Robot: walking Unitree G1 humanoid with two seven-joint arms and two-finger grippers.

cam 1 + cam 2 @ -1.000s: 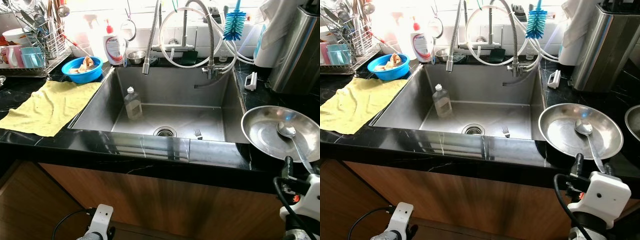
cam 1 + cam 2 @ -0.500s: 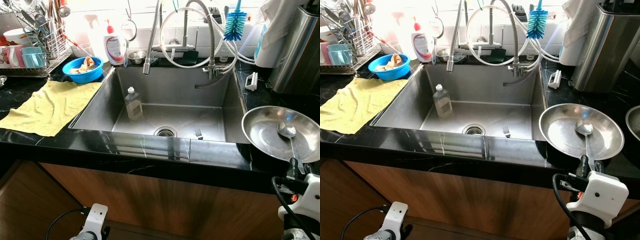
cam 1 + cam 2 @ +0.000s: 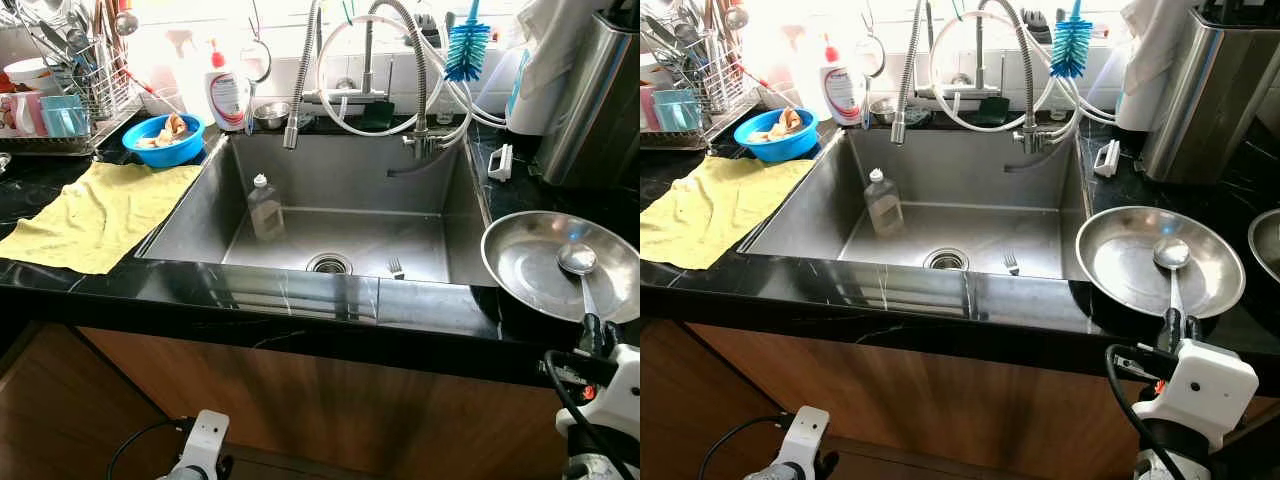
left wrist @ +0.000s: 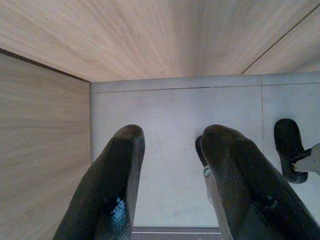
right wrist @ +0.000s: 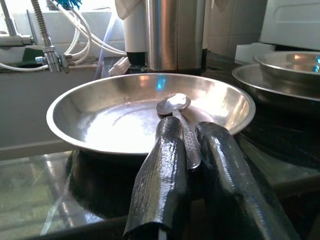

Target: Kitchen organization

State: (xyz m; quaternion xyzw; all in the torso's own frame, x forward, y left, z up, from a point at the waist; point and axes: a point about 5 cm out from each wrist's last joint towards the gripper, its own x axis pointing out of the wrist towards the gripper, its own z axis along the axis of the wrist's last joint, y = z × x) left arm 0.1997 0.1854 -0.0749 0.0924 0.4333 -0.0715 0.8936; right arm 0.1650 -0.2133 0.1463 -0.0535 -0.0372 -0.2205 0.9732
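Item: my right gripper. I am working it at the counter's front edge, right of the sink. Its two fingers are nearly together, pinching the handle end of the spoon.

Item: spoon. Its bowl is lying inside the pan, its handle running out over the pan's near rim to my fingers. The pan is sitting on the counter just right of the sink, on a dark base.

Item: my left gripper. It is hanging idle below counter level, over pale floor, fingers apart and holding nothing.

Item: sink contents. A small bottle is standing by the left wall; a fork is lying near the drain.

Item: counter's left end. A yellow cloth is spread there, with a blue bowl and a rack behind it.

Handling note, as I judge it: I am taking the spoon out of the pan. The hold is far out on a thin, slick handle, so I should be gripping firmly, raising it straight up until the bowl is clearing the rim, and keeping it level to stop it from pivoting or dragging the pan along.
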